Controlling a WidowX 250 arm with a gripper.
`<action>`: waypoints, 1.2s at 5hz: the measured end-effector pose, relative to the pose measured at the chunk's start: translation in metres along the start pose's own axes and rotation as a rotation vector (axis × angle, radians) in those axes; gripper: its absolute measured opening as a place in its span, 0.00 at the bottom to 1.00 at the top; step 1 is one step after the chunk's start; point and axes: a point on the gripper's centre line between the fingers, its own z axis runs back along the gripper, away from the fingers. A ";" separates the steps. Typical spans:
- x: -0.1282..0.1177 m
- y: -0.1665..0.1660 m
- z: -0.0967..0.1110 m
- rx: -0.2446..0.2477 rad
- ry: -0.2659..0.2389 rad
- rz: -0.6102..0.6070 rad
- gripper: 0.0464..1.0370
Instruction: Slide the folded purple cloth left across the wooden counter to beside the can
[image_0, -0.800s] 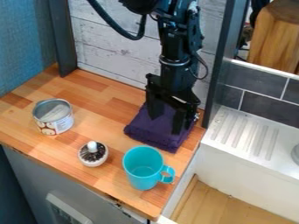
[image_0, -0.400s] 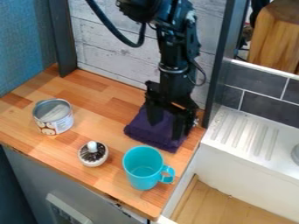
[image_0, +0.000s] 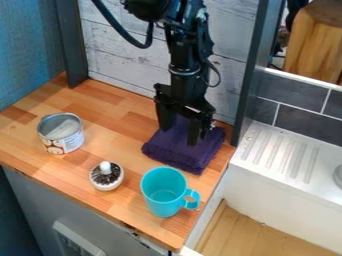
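My gripper (image_0: 178, 136) hangs over the back left part of the folded purple cloth (image_0: 186, 153), its two fingers spread apart, with some of the cloth behind them. Whether the fingertips touch the cloth I cannot tell. In front of the cloth a turquoise mug (image_0: 164, 192) stands upright, its handle to the right. A small white pot with a dark top and a white knob (image_0: 106, 176) is left of the mug. Farther left and back stands a silver can (image_0: 61, 133) with a printed label.
The wooden counter (image_0: 113, 110) ends at a dark post (image_0: 250, 75) on the right. Beyond it lie a white ribbed drainer (image_0: 287, 152) and a lower wooden surface. A white plank wall (image_0: 127, 60) rises behind.
The arm and gripper have shifted left and slightly up in the view, uncovering more of the cloth's right side. The mug, pot, can and cloth have stayed where they were.
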 end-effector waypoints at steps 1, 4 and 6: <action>0.004 0.007 -0.025 0.036 0.054 0.086 0.96; 0.010 0.007 -0.036 0.021 0.098 0.053 0.96; 0.007 0.057 -0.035 0.091 0.156 0.136 0.96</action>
